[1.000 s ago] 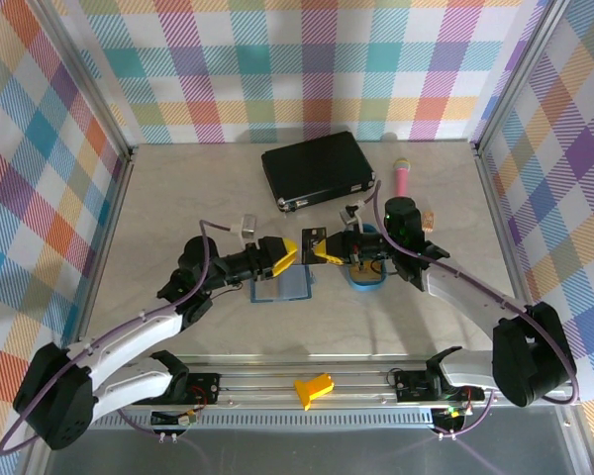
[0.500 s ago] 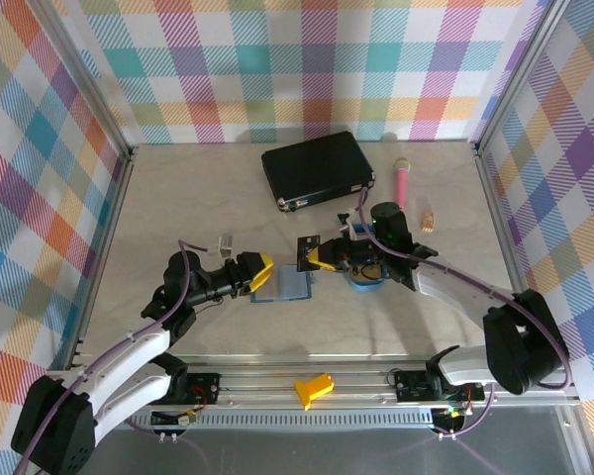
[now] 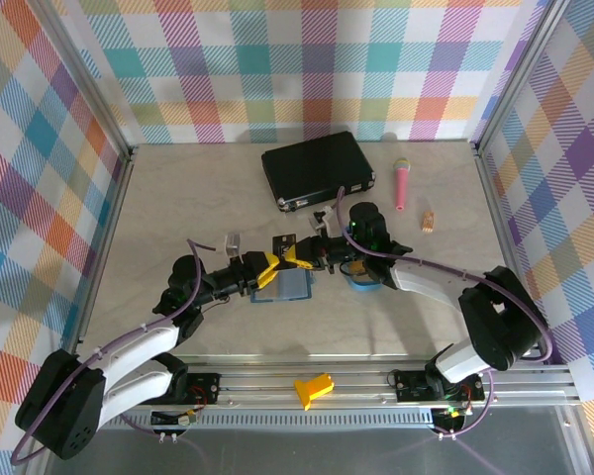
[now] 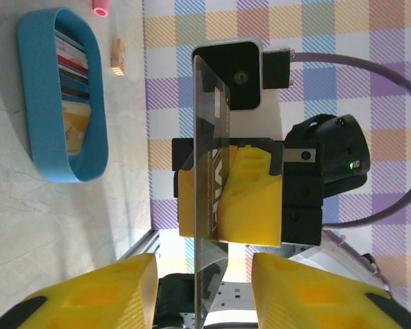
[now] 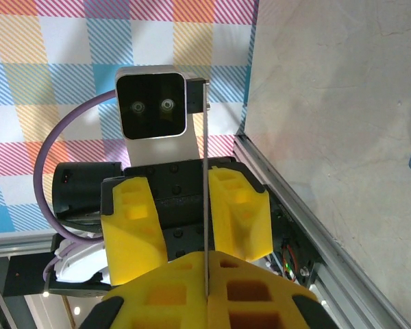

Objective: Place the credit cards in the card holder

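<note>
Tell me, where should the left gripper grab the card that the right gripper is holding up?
Probably the free end of the credit card, opposite the end the right gripper pinches. The card's thin edge points at the left gripper, so it should come straight on from its own side, one jaw on each flat face. Its jaws stand open either side of the card.

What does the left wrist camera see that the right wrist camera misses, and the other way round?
Left wrist camera: the blue tray with more cards stacked inside, and a small wooden block. Right wrist camera: the left arm's camera box, two lenses facing it. Both: one credit card seen edge-on, the right gripper shut on it, the left gripper open with a finger either side.
</note>
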